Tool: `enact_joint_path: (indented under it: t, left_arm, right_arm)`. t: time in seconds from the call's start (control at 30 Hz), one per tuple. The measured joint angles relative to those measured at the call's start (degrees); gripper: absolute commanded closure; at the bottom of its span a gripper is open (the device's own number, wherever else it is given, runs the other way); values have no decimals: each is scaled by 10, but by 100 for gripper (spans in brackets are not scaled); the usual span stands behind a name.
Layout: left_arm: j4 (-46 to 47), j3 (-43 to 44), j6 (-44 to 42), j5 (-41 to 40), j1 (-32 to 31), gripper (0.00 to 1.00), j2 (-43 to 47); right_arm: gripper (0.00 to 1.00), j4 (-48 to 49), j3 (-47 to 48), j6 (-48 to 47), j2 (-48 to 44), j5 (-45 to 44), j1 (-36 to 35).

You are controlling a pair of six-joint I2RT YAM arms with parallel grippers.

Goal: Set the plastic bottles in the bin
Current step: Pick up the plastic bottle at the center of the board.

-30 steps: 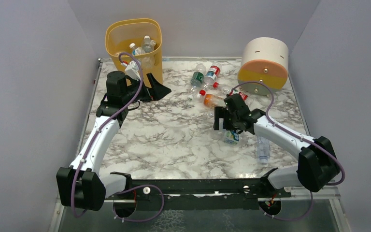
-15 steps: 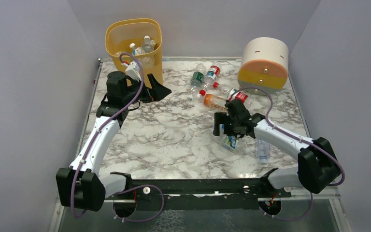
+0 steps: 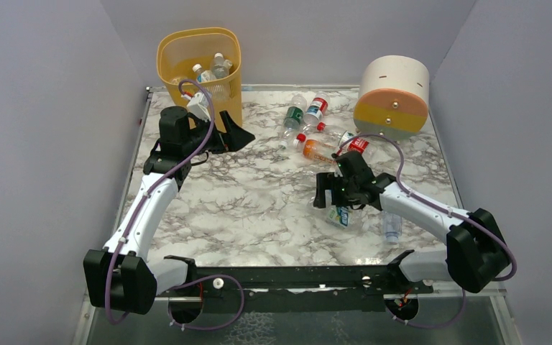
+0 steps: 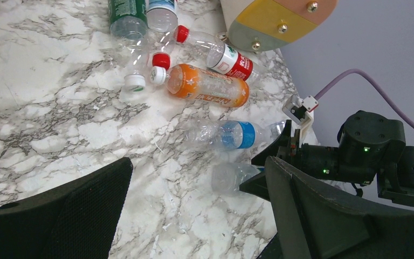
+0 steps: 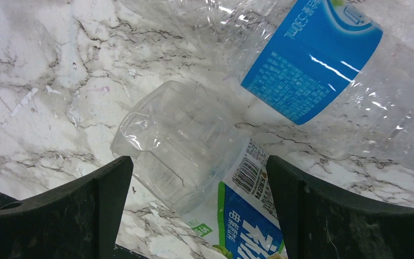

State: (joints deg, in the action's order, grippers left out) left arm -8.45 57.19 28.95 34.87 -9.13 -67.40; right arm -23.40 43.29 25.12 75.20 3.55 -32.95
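Both wide open, empty — left claw unmoved, right claw lowered astride a clear bottle.

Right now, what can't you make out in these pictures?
- Bin depth: overhead view, its wall hides any lower bottles.
- Clear bottle between the right jaws: wrist view's bottom edge cuts off its cap end; overhead, the arm mostly covers it.
- Blue-label bottle: ends cut by the wrist view's edges.
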Motion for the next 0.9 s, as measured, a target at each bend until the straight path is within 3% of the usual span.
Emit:
enact_joint_path:
  t: [0.43, 0.9]
  left_arm:
    - [-10, 0, -10, -2, 0, 1, 0]
    - [-13, 0, -16, -9, 0, 1, 0]
  right_arm:
    - [1, 19, -9, -13, 3, 30, -58]
    - [20, 56, 15, -9, 65, 56, -91]
